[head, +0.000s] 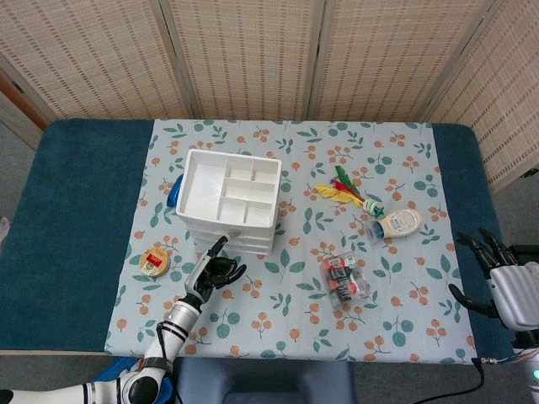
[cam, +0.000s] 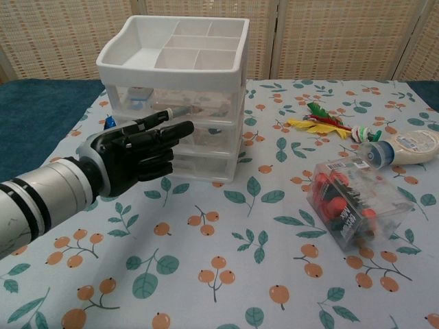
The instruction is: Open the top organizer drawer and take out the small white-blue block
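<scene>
1. The left hand is hovering in front of the white organizer, with one of its fingers stretching toward the top drawer and the others curling in; it is holding a pen-like stick, and I cannot tell whether the stick's tip is touching the drawer front.
2. The top drawer is sitting closed just beyond that tip, under the divided tray on the organizer's top.
3. A small white-and-blue block is showing dimly through the clear drawer wall, up and slightly left of the pointing tip, inside the top drawer.
4. The right hand is hovering at the far right edge of the bench, well apart from everything, its fingers spreading apart and gripping nothing.
5. A clear box of red and black items is lying to the right of the left fingers, on the leaf-patterned cloth.
6. Beyond that box, a squeeze bottle is lying on its side, with a bunch of colored feathers near it.
7. A small round tin is sitting just left of the left fingers in the head view.
</scene>
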Tool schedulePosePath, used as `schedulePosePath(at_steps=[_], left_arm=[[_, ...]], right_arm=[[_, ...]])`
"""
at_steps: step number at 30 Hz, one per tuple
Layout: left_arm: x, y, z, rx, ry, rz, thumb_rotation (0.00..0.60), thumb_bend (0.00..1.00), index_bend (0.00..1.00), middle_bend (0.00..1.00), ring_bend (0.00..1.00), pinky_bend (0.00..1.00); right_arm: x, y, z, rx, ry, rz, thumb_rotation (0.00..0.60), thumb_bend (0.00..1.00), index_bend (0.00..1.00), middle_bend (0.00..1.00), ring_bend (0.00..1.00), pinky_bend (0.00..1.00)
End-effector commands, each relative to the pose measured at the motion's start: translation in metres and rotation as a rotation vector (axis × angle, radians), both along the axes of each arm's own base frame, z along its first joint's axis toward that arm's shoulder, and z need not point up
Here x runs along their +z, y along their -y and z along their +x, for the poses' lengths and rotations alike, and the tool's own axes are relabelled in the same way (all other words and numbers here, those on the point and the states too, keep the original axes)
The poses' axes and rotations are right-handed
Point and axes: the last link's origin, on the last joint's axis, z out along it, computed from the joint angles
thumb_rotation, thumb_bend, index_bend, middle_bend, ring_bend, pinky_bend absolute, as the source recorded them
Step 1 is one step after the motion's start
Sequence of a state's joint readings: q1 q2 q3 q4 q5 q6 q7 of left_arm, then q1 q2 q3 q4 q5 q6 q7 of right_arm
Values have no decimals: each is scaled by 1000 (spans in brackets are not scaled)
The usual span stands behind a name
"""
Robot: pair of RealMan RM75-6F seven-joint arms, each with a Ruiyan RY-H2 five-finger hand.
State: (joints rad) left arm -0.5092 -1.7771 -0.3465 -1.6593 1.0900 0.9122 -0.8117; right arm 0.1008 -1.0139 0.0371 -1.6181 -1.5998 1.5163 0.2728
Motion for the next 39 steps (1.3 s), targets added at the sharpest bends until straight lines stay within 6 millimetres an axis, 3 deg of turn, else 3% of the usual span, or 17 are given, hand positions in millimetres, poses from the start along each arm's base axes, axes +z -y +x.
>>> schedulePosePath(at_steps=[1,14,27,39], left_arm=[[-1,-2,1,13,18,-8,600,290,175,930,1000,1000],[0,-4,-1,22,35,-18,600,292,260,930,1000,1000],[-2,9,-8,18,33,-39,600,292,269,930,1000,1000],[4,26,-17,-8,10,-46,600,292,158,930,1000,1000]], right_arm=[[0,0,-1,-3,0,0,600,289,72,209,80,128],[0,0,-4,-11,2,-3,600,289,72,209,80,128],[0,-1,-5,-13,4,-5,600,289,72,209,80,128],[-1,0,-4,-9,5,0,600,289,72,209,80,128]])
